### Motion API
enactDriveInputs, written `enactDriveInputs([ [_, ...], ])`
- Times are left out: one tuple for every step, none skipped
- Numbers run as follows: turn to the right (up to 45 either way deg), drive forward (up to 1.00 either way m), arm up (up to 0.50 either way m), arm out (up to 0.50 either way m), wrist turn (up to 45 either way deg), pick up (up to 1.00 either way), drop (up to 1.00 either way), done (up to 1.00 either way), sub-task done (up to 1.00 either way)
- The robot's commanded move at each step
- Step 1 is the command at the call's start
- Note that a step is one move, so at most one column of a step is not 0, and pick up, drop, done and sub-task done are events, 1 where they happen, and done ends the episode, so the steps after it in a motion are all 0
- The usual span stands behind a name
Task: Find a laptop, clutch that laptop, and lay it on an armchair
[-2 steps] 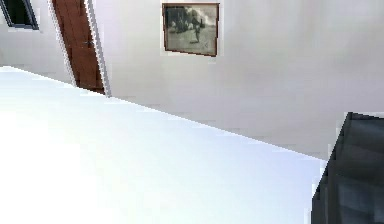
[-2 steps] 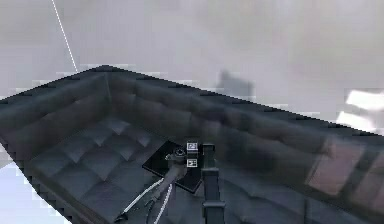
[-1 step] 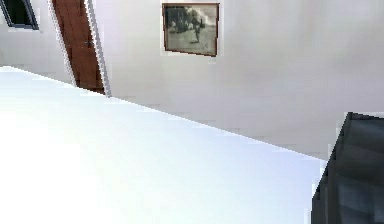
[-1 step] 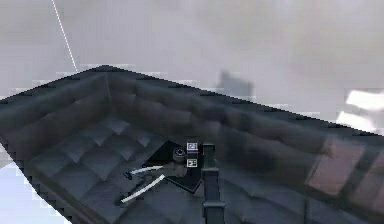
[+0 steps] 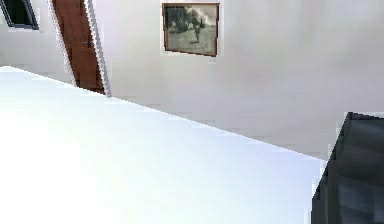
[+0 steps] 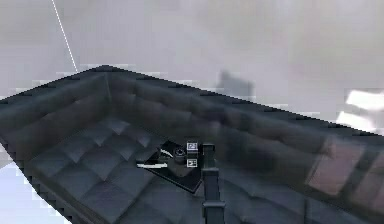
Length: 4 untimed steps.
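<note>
A dark tufted leather seat (image 6: 90,160) with a high back and a side arm spans the arm side view. The arm (image 6: 211,195) rises from the bottom edge over its cushions. At its far end are two small white squares (image 6: 192,151), and left of them the gripper (image 6: 155,162) reaches over the seat cushion. A flat dark slab (image 6: 186,174), which may be the laptop, lies at the gripper against the dark cushion. I cannot tell whether the gripper holds it or whether it rests on the seat.
A broad white surface (image 5: 130,160) takes up the forward view's lower left. Behind it are a pale wall with a framed picture (image 5: 191,28) and a brown door (image 5: 79,42). A dark upholstered edge (image 5: 355,175) stands at the lower right. A brownish cushion (image 6: 338,165) lies on the seat's right.
</note>
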Motion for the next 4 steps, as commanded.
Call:
enactDriveInputs([
  [0.0,0.0,0.0,0.0,45.0,0.0,0.0,0.0,0.0],
  [0.0,0.0,0.0,0.0,12.0,0.0,0.0,0.0,0.0],
  [0.0,0.0,-0.3,0.0,0.0,0.0,0.0,0.0,0.0],
  [0.0,0.0,0.0,0.0,0.0,1.0,0.0,0.0,0.0],
])
